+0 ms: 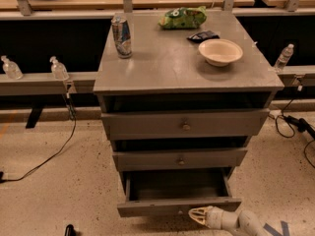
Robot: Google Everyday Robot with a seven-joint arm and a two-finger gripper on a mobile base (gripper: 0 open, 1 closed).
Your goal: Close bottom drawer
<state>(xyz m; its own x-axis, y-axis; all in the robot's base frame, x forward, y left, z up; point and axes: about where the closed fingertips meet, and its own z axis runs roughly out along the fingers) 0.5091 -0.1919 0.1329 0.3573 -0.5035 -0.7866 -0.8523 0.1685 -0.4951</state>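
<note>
The bottom drawer [162,208] stands pulled well out of the grey cabinet [147,70], its box open to view. The gripper [198,214] sits low at the drawer's front panel, right of the middle, touching or just beside it; it is shut, and it holds nothing visible. Above, the middle drawer [179,159] and top drawer [184,124] stick out slightly. On the cabinet stand a can [121,36], a green bag [182,17], a dark packet [203,36] and a bowl [220,51]. A cable [49,156] lies on the floor to the left.
</note>
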